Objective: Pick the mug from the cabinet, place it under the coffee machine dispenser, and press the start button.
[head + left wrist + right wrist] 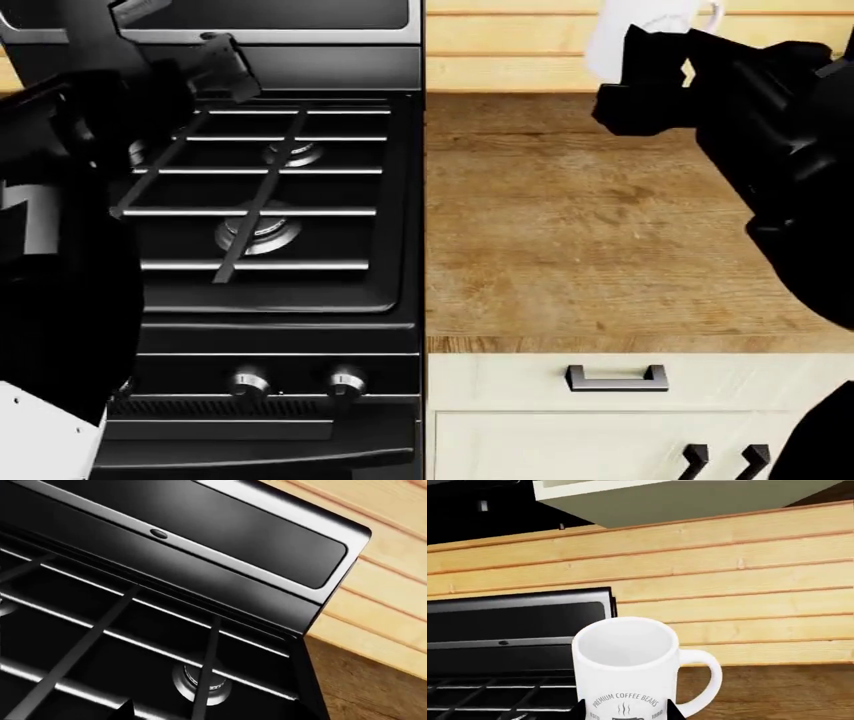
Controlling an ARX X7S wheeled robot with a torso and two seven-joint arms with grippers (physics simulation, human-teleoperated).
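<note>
Mug in hand, no coffee machine in sight

The right hand [641, 80] is clamped on the white mug [627, 665], holding it upright above the wooden counter [574, 230] near the plank wall [734, 595], beside the stove [267, 200]. The left hand [220, 65] hovers over the burners; whether it is apart or together cannot be told. The low grip could let the mug tip or slip during a fast swing.

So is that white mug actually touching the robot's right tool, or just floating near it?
Touching. In the right wrist view the mug sits upright with the right tool's black fingers pressed against its lower sides; the head view shows it held above the wooden counter.
</note>
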